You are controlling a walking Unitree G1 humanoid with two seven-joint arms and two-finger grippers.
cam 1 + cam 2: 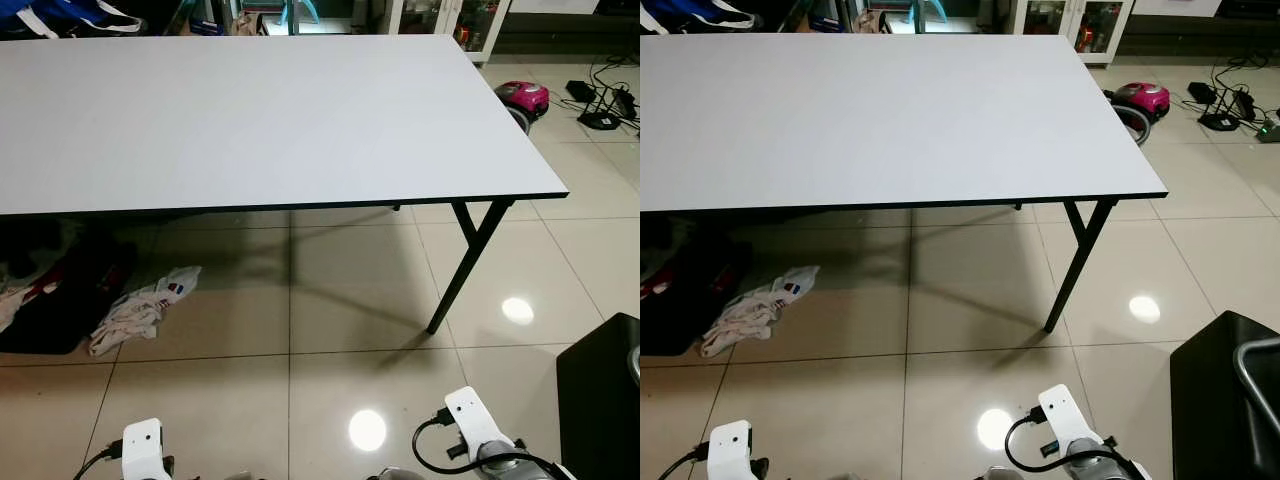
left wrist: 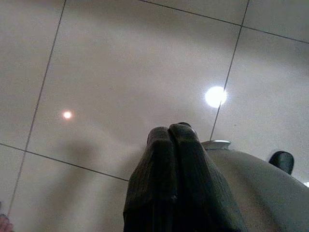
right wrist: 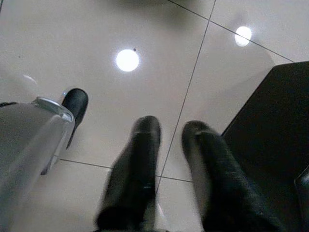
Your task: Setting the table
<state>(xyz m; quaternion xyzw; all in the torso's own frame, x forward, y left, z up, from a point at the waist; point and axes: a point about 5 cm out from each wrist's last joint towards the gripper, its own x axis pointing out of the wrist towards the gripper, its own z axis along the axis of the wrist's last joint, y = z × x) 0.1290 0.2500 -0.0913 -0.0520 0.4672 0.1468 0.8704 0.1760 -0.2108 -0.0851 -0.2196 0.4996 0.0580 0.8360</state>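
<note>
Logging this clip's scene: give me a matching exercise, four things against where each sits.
Things:
1. table
2. cloth
3. vacuum
4. black box

Places:
A. floor beyond the table's far right corner
B. floor under the table's left part
C. ahead, across the view
D. floor by the robot's right arm

Pairs: 1-C, 2-B, 3-A, 4-D

Floor clutter around the work area
Crumpled cloth (image 1: 140, 310) at 9 o'clock (on tiles), pink vacuum (image 1: 522, 98) at 2, black box (image 1: 600, 400) at 4.
</note>
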